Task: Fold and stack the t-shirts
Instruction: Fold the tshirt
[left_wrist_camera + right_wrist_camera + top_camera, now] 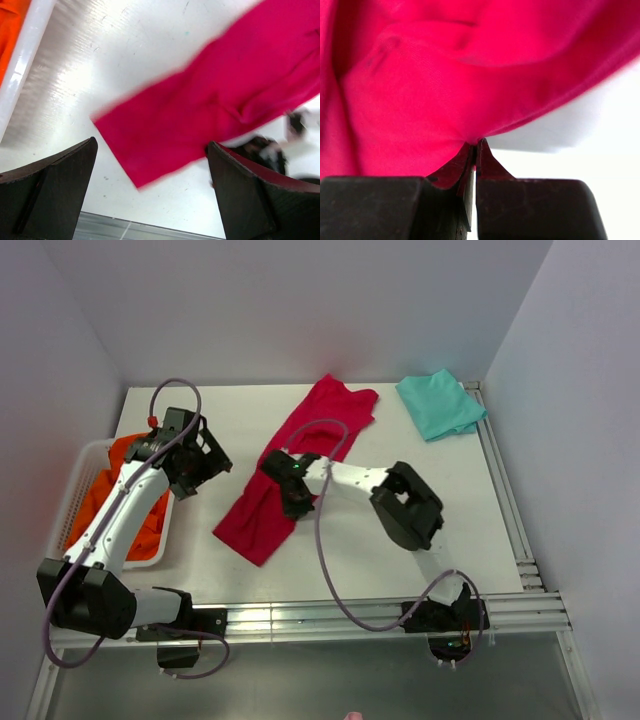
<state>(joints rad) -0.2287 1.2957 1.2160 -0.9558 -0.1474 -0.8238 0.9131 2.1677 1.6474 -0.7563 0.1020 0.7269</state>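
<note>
Right pincer (476, 144) of mine is clamped on a long edge of the crimson t-shirt (325, 425) lying diagonally across the surface (450, 440), so I should lift low and slowly to fold evenly.

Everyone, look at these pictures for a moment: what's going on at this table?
The right gripper is shut on an edge of the crimson t-shirt, which lies as a long strip across the table. The left gripper hangs open to the shirt's left, holding nothing. A teal t-shirt lies folded at the far right corner, and orange garments sit in the white basket on the left.
</note>
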